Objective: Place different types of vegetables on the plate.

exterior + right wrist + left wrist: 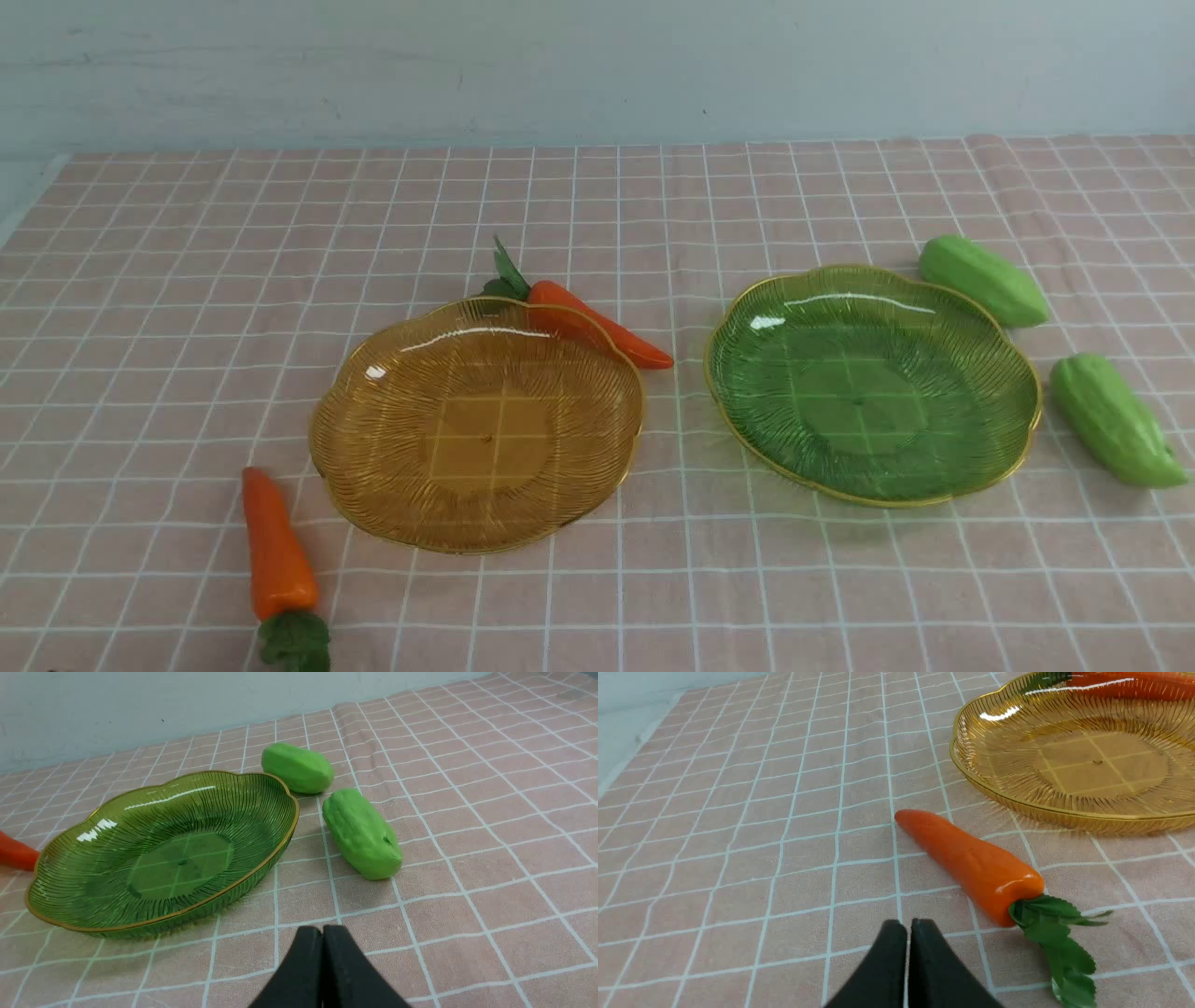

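An amber plate (476, 425) sits centre-left and a green plate (873, 383) centre-right; neither holds anything. One carrot (277, 553) lies near the front left, leaves toward me. A second carrot (597, 322) lies behind the amber plate's far rim. Two light-green gourds (982, 279) (1113, 419) lie right of the green plate. Neither gripper shows in the front view. My left gripper (908, 926) is shut and empty, close to the near carrot (971, 863). My right gripper (322, 932) is shut and empty, short of the nearer gourd (362, 833) and the green plate (163, 854).
A pink checked cloth (597, 597) covers the table. A pale wall (597, 65) stands behind it, and the table's left edge (23, 205) shows at the far left.
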Controlling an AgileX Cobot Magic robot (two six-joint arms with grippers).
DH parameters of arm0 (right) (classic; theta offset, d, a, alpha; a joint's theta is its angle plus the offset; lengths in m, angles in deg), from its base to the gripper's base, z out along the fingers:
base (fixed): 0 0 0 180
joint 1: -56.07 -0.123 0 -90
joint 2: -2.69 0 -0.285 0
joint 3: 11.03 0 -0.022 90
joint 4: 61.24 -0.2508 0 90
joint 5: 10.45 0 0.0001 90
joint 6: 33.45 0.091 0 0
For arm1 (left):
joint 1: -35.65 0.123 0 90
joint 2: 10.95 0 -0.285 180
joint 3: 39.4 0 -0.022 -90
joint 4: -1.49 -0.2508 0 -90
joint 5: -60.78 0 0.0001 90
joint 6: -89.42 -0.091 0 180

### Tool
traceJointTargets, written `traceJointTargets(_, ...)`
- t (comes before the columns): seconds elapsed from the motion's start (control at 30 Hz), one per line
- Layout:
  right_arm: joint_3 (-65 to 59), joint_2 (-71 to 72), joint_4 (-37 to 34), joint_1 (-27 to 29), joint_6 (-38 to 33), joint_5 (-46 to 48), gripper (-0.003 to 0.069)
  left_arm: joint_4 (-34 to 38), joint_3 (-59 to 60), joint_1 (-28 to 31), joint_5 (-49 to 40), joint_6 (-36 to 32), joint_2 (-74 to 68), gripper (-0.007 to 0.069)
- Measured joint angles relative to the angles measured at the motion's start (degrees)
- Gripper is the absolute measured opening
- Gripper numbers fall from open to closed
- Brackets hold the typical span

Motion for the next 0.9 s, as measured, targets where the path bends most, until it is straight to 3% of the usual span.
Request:
traceJointTargets(0.57, 0.00, 0.00, 0.00, 0.00, 0.71, 0.00, -0.0015, 1.11, 0.00, 0.00, 0.86, 0.60, 0.00, -0.0004)
traceJointTargets(0.73, 0.00, 0.00, 0.00, 0.00, 0.71, 0.00, -0.0015, 15.50, 0.00, 0.00, 7.71, 8.77, 0.00, -0.0004)
traceJointTargets(0.77, 0.00, 0.00, 0.00, 0.00, 0.73, 0.00, -0.0015, 31.64, 0.00, 0.00, 15.59, 14.62, 0.00, -0.0004)
traceJointTargets(0.9, 0.00, 0.00, 0.00, 0.00, 0.78, 0.00, -0.0015, 32.57, 0.00, 0.00, 16.52, 14.77, 0.00, -0.0004)
